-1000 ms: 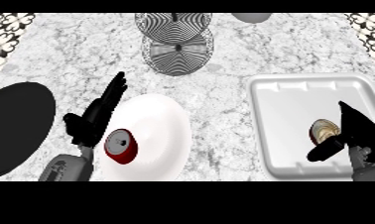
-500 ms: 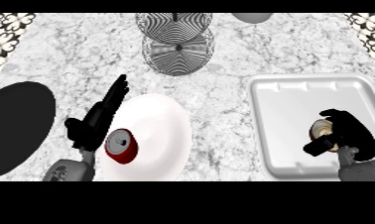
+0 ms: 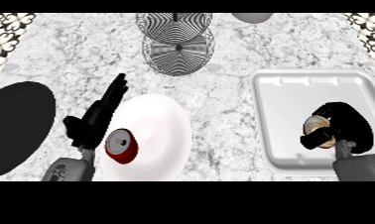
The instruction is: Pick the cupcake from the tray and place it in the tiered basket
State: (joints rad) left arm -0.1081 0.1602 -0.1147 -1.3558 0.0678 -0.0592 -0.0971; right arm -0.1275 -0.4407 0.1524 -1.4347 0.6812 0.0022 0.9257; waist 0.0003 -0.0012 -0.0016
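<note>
Marble counter (image 3: 242,64), white veined grey. Right hand (image 3: 343,128) curled round the cupcake (image 3: 320,125), inside the white tray (image 3: 293,94). Left hand (image 3: 95,119) with fingers straight, beside a white plate (image 3: 161,129) bearing a red can (image 3: 121,145), no legible lettering. Farther up, wire tiered basket (image 3: 176,39). Black plate (image 3: 22,124) at left edge.

One view only, from the robot's head, looking steeply down at the marbled surface (image 3: 219,84) from close above. Both forearms enter from the lower edge; the tiered basket (image 3: 176,39) sits at the top.
</note>
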